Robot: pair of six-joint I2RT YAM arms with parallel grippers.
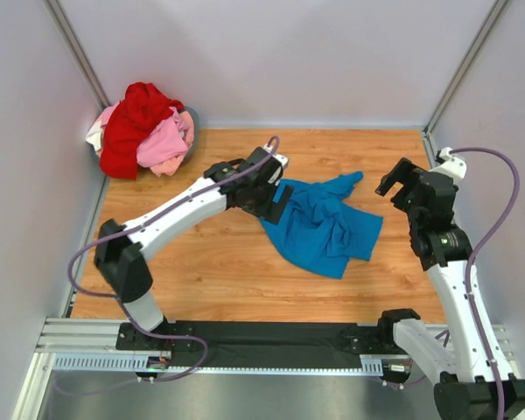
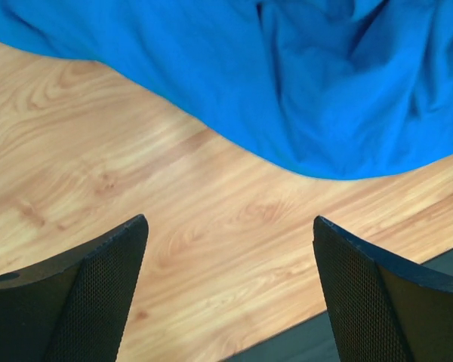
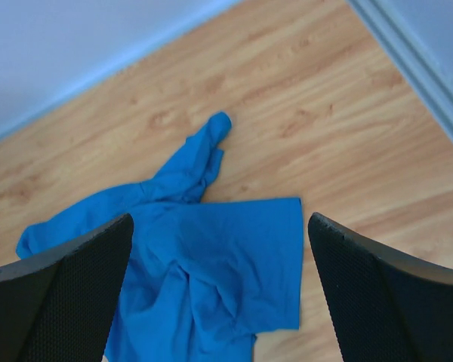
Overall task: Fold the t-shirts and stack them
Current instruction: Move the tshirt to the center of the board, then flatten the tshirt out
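The bright blue t-shirt (image 1: 325, 223) lies crumpled on the wooden table, right of centre. It also shows in the left wrist view (image 2: 302, 83) and the right wrist view (image 3: 211, 264). My left gripper (image 1: 277, 203) is open and empty at the shirt's left edge, well above the wood. My right gripper (image 1: 401, 185) is open and empty, raised to the right of the shirt. The red t-shirt (image 1: 133, 125), the light pink t-shirt (image 1: 164, 144) and a whitish t-shirt (image 1: 95, 136) are heaped at the back left corner.
Grey walls close the table at the back and sides. A black mat (image 1: 262, 334) runs along the near edge between the arm bases; its edge shows in the left wrist view (image 2: 302, 343).
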